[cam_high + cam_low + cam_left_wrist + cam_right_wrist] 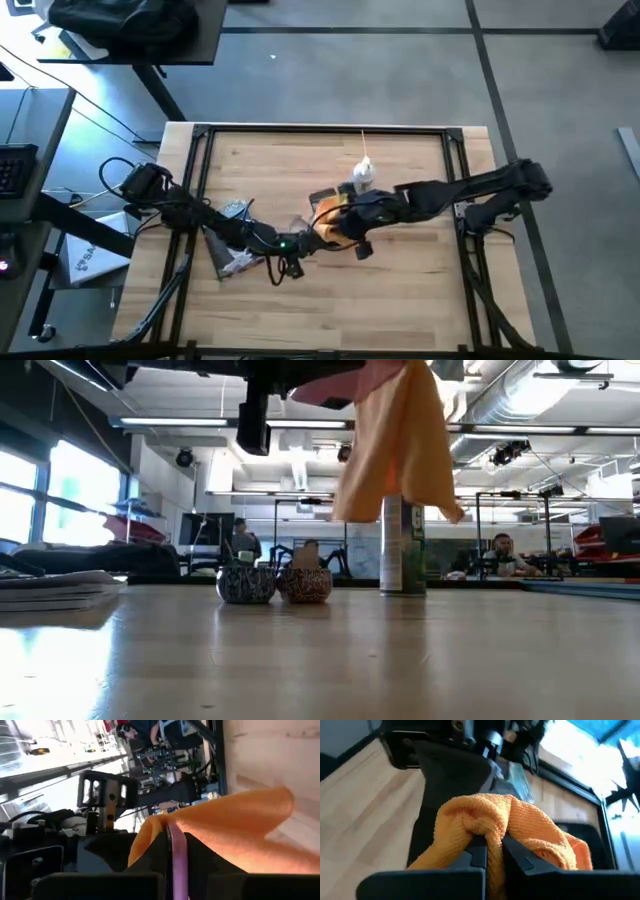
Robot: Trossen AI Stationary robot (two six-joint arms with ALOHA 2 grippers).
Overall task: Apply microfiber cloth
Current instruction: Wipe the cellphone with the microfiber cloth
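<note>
Right now your right gripper (490, 851) has its fingers clamped on the microfiber cloth (520, 827), and your left gripper (176, 855) pinches another fold of it. Both meet above mid-table (400, 290), so the cloth hangs clear of the wood, in front of a spray can (403, 550) and two small tins (273, 584).

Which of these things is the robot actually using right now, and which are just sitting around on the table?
In use:
microfiber cloth, lifted off the table
left gripper and right gripper, both shut on it

Lying about:
spray bottle
two small round tins
flat packet
</note>
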